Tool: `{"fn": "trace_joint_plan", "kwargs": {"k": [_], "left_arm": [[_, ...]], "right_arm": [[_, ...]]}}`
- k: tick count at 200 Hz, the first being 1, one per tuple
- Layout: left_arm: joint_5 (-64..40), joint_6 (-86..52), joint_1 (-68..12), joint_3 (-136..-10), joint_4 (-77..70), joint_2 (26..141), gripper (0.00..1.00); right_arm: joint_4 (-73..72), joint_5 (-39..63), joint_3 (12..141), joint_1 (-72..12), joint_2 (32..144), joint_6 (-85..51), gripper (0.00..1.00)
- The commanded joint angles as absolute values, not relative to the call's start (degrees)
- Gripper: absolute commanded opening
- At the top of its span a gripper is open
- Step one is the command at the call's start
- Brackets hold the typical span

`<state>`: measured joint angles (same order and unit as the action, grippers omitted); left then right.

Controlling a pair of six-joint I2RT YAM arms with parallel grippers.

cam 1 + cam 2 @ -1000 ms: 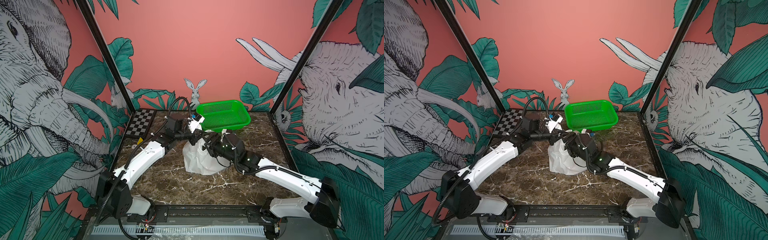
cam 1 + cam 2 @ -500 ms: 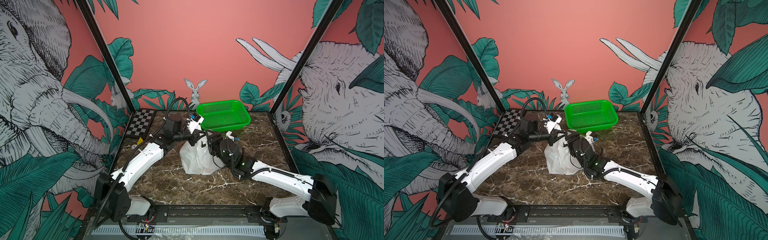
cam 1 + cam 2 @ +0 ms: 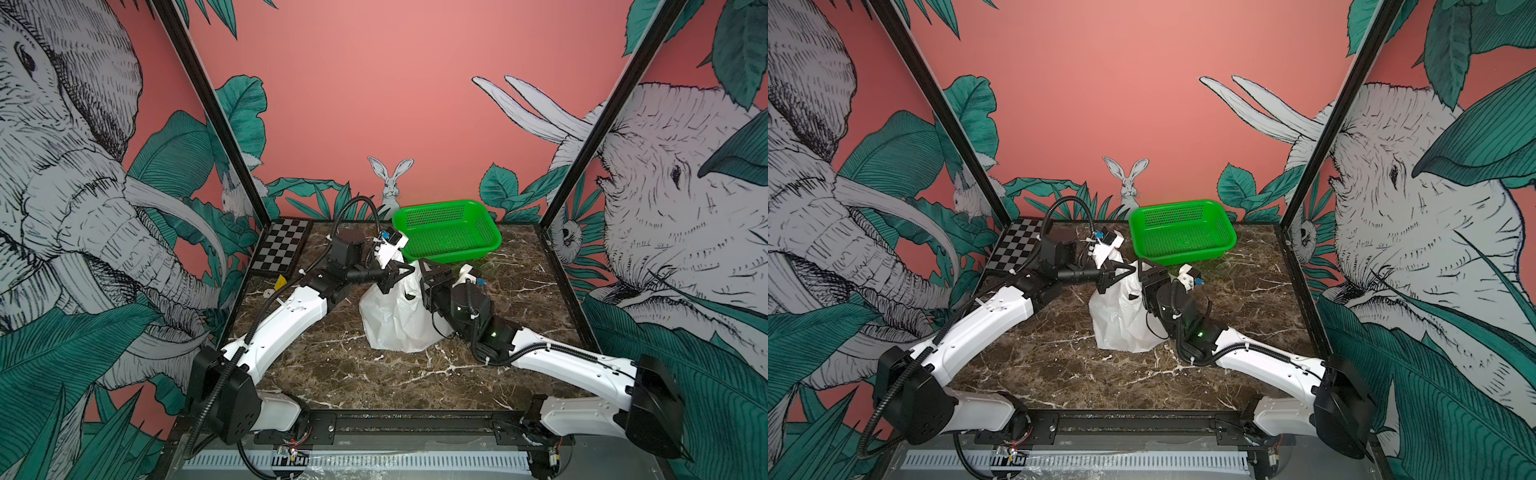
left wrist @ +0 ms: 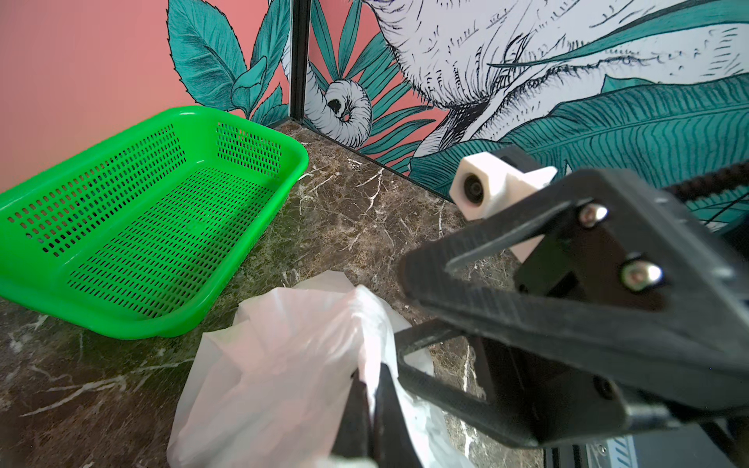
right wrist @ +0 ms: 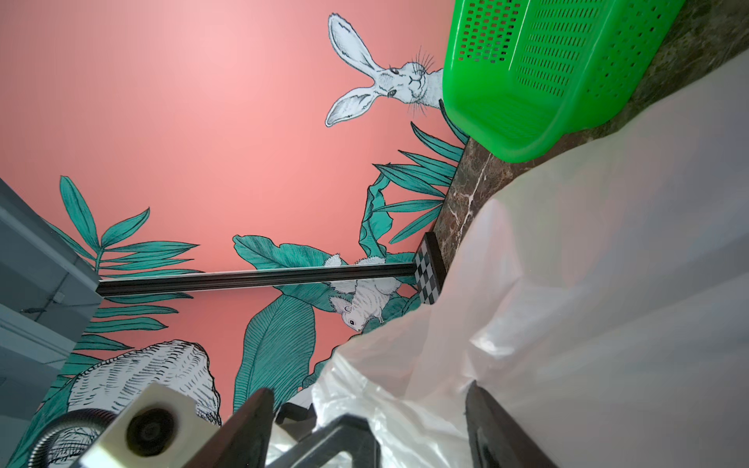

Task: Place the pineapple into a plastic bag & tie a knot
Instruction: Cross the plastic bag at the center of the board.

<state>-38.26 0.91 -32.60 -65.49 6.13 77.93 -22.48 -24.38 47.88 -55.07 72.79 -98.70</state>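
**Getting a second hold on the bag's neck**

My left end effector (image 4: 367, 381) is clenched on a gathered fold at the top of the plastic bag (image 3: 399, 320) and holds that part up. The rest of the bag slumps on the surface (image 3: 374, 374), near the middle and just in front of the green basket (image 3: 432, 216). My right end effector (image 5: 369, 405) is released, jaws spread wide. It sits close against the bag's upper right side, with film lying across the gap but nothing pinched.

I cannot see the pineapple through the white film, so I cannot say from here that it is inside. I can make out no knot either.

As I judge it, the step in hand is for my right side to take the other handle loop. To do it well:

- Keep my left hold firm and raised, so the neck stays taut and the loops separate.
- Bring my right jaws around one distinct strip of film, not a loose bulge of the body.
- Close only when the strip sits deep between the pads, since thin film slips out easily.

My two end effectors are very near each other above the bag, so a collision between them is the main risk. The basket stands just behind the bag and limits any pull towards the back wall. The checkerboard (image 3: 282, 245) in the back left corner is well apart and no hindrance.
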Motion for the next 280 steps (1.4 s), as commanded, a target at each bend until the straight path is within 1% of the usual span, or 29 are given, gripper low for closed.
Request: {"fn": "trace_joint_plan", "kwargs": {"k": [1, 118, 155, 193, 227, 247, 280], "left_arm": [[-39.88, 1.69, -32.87, -66.18, 5.56, 76.47, 0.0], [-39.22, 3.7, -32.82, -66.77, 7.47, 76.64, 0.0], [-38.73, 4.01, -32.87, -66.96, 7.74, 76.49, 0.0], [-38.5, 4.55, -32.88, -67.39, 8.29, 76.64, 0.0], [-38.32, 4.85, -32.87, -67.5, 8.85, 76.56, 0.0], [-38.21, 5.04, -32.87, -67.53, 9.21, 76.57, 0.0], [-38.12, 5.12, -32.87, -67.54, 9.16, 76.89, 0.0]], "right_arm": [[-26.33, -22.95, 48.6, -54.9, 73.89, -111.76, 0.74], [-22.96, -22.41, 51.22, -56.99, 70.51, -111.4, 0.75], [-22.24, -22.76, 50.28, -58.08, 70.48, -112.52, 0.75], [-23.24, -22.91, 49.33, -58.63, 71.96, -113.96, 0.75], [-27.17, -23.81, 47.06, -58.64, 73.21, -115.15, 0.75], [-25.45, -23.86, 46.88, -58.62, 71.39, -114.25, 0.75], [-19.4, -25.85, 45.62, -58.62, 64.69, -111.87, 0.75]]}}
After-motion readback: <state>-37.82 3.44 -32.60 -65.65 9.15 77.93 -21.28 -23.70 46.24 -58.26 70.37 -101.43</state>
